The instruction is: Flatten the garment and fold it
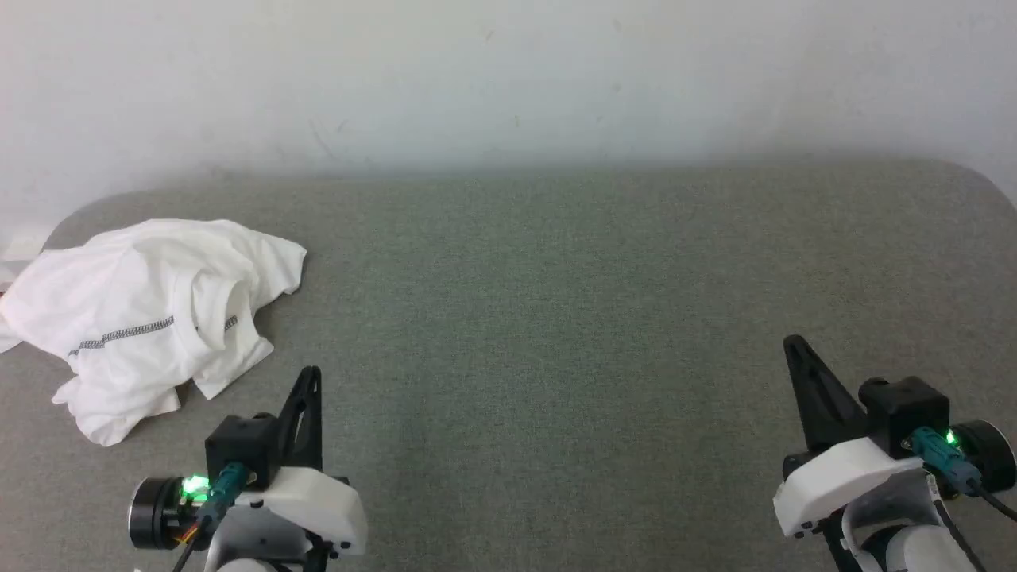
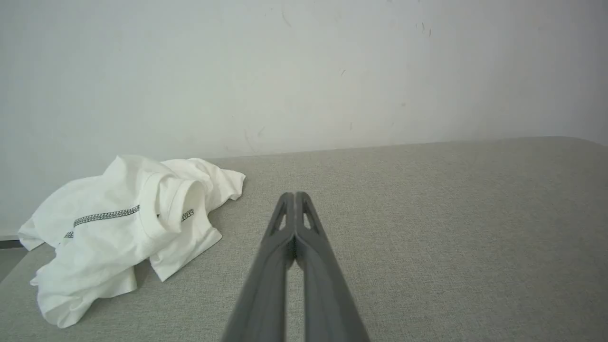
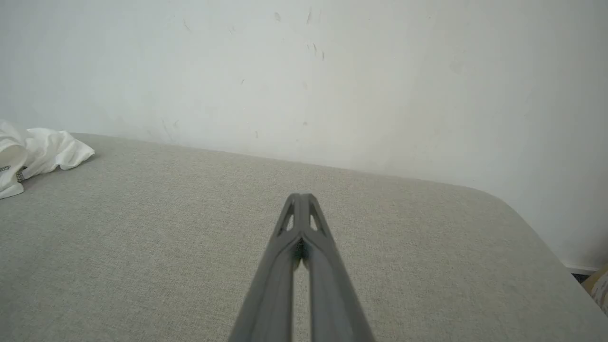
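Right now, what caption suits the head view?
Crumpled white T-shirt on grey fabric surface, left of the shut left gripper; right gripper far off.

We see garment (image 3: pixel 33 152) cut by left edge in right wrist view. In head view its folds hide under-layers; dark seam (image 1: pixel 119 336) partly hidden under collar fold. We find left gripper (image 2: pixel 295 194), right gripper (image 3: pixel 300 195) fingers blurred toward bottom edge. Yellowish thing (image 3: pixel 599 287) at right edge, unidentifiable.
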You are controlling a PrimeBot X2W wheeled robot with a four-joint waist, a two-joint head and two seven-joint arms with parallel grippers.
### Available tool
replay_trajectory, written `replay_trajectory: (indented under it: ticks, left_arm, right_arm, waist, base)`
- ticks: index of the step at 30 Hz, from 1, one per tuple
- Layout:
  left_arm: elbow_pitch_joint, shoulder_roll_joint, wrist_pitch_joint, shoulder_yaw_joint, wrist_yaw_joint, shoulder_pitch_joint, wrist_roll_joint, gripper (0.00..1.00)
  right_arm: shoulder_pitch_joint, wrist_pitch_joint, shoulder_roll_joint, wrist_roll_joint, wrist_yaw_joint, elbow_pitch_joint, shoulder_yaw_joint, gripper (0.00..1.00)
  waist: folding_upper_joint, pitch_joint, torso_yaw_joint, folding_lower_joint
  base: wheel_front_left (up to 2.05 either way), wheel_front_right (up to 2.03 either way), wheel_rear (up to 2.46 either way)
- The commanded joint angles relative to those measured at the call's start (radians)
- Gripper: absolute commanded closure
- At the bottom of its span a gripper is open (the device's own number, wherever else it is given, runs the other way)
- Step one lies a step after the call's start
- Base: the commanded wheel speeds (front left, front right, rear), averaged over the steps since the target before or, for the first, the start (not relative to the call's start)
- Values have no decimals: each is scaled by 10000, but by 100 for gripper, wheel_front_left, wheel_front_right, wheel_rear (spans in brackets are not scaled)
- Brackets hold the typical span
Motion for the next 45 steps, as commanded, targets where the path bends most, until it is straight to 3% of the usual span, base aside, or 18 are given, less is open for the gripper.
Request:
replay_trajectory:
  ticks: [1,26,27,45]
  left_arm:
    - [26,-43,1,41,64,-124,64,100]
    - [26,-43,1,41,64,-124,64,100]
    - [0,0,-1,0,0,0,-1,0]
    - [30,1,-265,96,-125,111,-276,0]
  right_arm:
    - [108,5,30,-53,-21,-35,3,100]
    - [108,5,30,-53,-21,-35,3,100]
    - [1,-2,0,1,0,0,-2,0]
    - [53,-266,-2,274,-2,107,-232,0]
  waist:
    - [0,0,0,0]
    - [0,0,0,0]
    - [0,0,0,0]
    - [0,42,38,0]
  base:
    - [0,0,0]
    - [0,0,0]
    - [0,0,0]
    - [0,0,0]
